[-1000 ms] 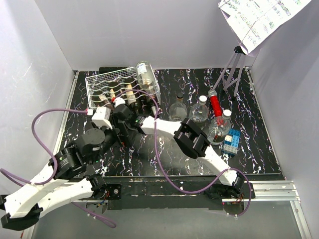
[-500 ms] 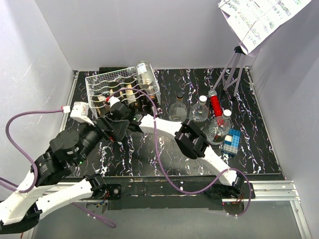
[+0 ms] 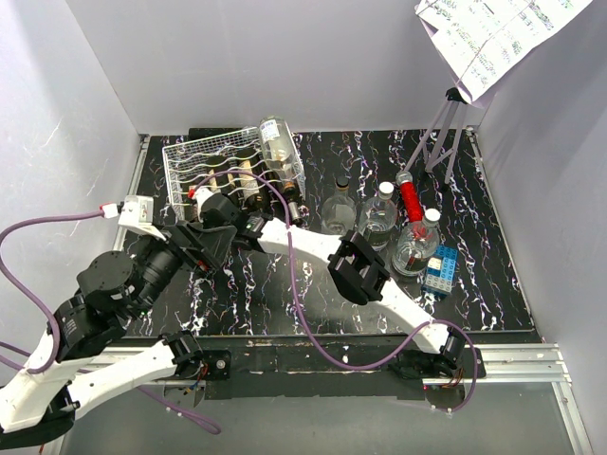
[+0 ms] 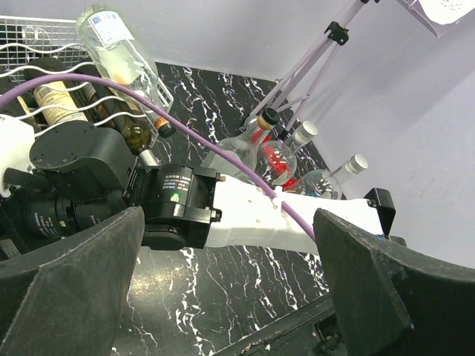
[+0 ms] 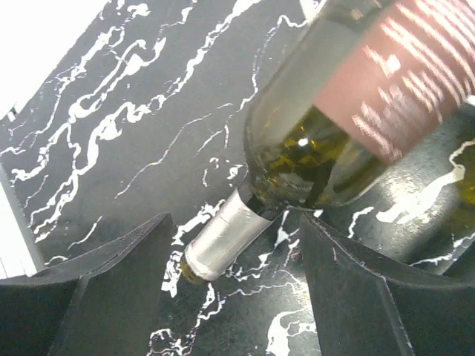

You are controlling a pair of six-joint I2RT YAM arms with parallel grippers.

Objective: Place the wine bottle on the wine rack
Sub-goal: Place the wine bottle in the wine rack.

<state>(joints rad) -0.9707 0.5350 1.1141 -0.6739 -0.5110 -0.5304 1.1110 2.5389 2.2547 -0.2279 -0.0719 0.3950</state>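
The wine bottle (image 5: 297, 141), green glass with a reddish label and a silver foil neck (image 5: 223, 236), lies tilted, neck down over the black marbled table. My right gripper (image 5: 236, 285) is open, its fingers (image 5: 111, 282) on either side of the neck and apart from it. From above, this gripper (image 3: 201, 199) is at the front left of the white wire wine rack (image 3: 180, 152), hiding that bottle. The rack (image 4: 44, 52) holds other bottles, among them a clear one (image 3: 277, 142). My left gripper (image 4: 230, 297) is wide open and empty, high at the left (image 3: 190, 248).
Clear glass flasks (image 3: 339, 210) (image 3: 379, 212) (image 3: 417, 246) and a red tube with a grey end are right of the rack. A blue block (image 3: 440, 268) lies near them. A tripod (image 3: 441, 133) with a paper sheet stands at the back right. The right forearm (image 3: 303, 245) crosses the middle.
The right gripper slid left along the rack's front and its jaws opened off the bottle's neck. The left arm rose and shifted slightly left.
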